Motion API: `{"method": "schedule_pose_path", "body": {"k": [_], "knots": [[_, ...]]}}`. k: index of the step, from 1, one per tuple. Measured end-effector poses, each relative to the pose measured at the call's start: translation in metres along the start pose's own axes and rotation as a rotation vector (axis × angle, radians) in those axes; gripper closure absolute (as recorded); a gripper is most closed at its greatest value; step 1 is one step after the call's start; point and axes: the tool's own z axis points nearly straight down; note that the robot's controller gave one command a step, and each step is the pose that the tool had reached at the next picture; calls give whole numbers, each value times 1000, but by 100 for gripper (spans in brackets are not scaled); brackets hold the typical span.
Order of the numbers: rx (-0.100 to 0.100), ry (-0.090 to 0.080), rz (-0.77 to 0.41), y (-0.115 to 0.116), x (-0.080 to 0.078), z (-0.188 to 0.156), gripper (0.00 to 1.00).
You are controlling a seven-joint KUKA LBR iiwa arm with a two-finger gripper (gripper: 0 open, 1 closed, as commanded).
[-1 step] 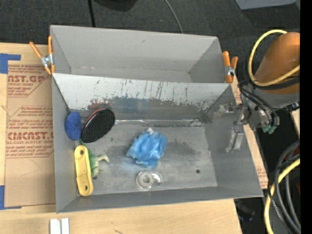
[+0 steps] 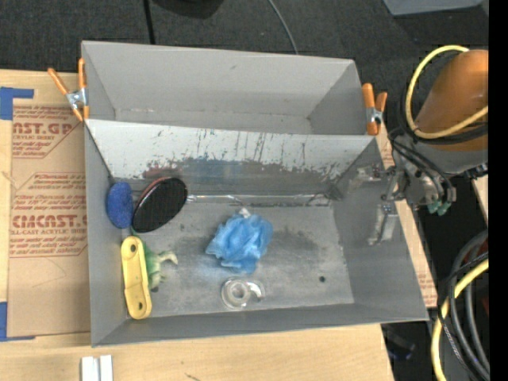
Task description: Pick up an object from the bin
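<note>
Gripper [image 2: 386, 217]: above right sloped wall of bin [image 2: 238, 78], well apart from contents; open or closed, cannot tell.
Nearest item: crumpled blue cloth [image 2: 240, 240], mid-floor.
Handling: probably light, soft, yielding; pinch raised top fold.
Neighbour: clear ring [image 2: 238, 292], likely slippery.

Even, diffuse light; bin [image 2: 222, 86] upper wall bright, floor darker; soft faint shadows.

The grey metal bin [image 2: 222, 86] holds six loose things, one of each kind: one blue oval lump [image 2: 119, 204], one black oval disc [image 2: 159, 203], one crumpled blue cloth [image 2: 240, 240], one long yellow plastic piece [image 2: 135, 279], one small pale green figure [image 2: 162, 266] and one clear ring [image 2: 240, 292].
</note>
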Motion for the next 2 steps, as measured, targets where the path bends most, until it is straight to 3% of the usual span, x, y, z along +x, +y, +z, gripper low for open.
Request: {"method": "schedule_pose_path", "body": {"k": [1,2], "knots": [[4,-6,-40,37,-21,37,0],[-5,1,-26,63,-17,71,0]]}}
